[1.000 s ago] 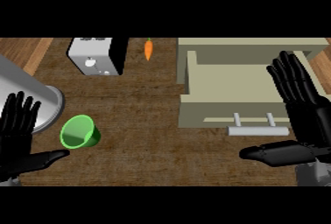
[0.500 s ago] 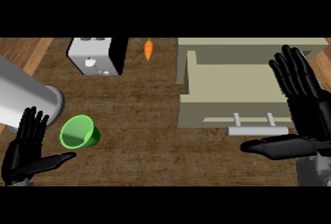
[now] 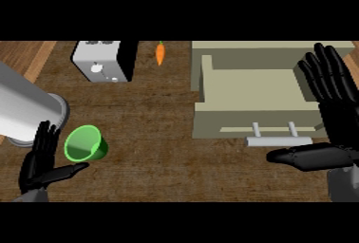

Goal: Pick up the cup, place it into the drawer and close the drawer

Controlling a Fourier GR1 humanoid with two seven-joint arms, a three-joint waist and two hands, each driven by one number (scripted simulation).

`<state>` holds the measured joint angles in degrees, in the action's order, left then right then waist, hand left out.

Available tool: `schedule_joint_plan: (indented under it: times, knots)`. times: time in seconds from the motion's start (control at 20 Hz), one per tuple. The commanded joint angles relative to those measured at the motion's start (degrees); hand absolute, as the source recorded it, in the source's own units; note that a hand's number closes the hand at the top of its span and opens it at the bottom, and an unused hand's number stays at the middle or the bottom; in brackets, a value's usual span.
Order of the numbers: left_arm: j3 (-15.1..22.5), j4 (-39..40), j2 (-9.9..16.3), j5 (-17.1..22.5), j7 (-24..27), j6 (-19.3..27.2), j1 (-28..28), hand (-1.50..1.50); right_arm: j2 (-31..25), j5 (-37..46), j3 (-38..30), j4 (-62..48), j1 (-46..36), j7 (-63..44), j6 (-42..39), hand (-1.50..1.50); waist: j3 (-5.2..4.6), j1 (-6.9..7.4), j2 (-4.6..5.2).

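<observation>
Right hand [image 3: 329,114] covers the drawer's [image 3: 252,90] right wall; the grey cylinder [image 3: 24,109] above the left hand [image 3: 41,163] is cut off.

**One camera, looking steeply down from the head**

A single head view looks down onto the wooden counter [image 3: 161,118] from above, facing away from the robot's body. Both forearms enter from the lower edge (left hand [image 3: 42,163] at the view's left, right hand [image 3: 329,114] at its right, so unmirrored). It sits fairly close: the open drawer [image 3: 252,95] fills the upper right.
</observation>
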<state>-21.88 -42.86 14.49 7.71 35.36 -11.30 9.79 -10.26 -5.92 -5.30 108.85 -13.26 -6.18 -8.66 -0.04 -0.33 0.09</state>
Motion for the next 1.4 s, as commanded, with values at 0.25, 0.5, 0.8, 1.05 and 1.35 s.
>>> schedule_joint_plan:
  times: [0.25, 0.5, 0.8, 1.05, 1.35]
  knots:
    - [-1.45, 26.79, 2.53, -3.51, 19.5, -0.46, 8.79, -1.5, -1.23, -1.82, -2.15, -0.96, -4.71, -3.28, 0.06, -1.5, -0.1, -0.44, 0.18]
    - [-1.15, 29.92, 2.66, -3.03, 21.58, -1.43, 11.61, -1.5, 0.13, -0.77, -0.21, -0.65, -0.59, -0.78, -1.34, -1.5, -0.08, -0.39, 0.14]
    - [-1.49, 32.95, 3.68, -3.94, 25.48, -1.32, 12.1, -1.5, -0.84, -1.75, -1.36, -0.12, -0.7, -1.34, -2.06, -1.5, -0.17, -0.93, 0.34]
    - [-1.1, 33.55, 3.48, -4.53, 25.93, -1.85, 12.65, -1.5, -1.07, -1.65, -2.32, -3.6, 0.06, 3.14, -3.56, -1.5, -0.2, -1.11, 0.55]
    - [-1.07, 33.64, 1.6, -4.06, 22.97, -4.15, 16.4, -1.5, -0.16, -0.04, -0.78, -3.52, -2.99, 0.68, -1.49, -1.5, -0.2, -1.04, 0.49]
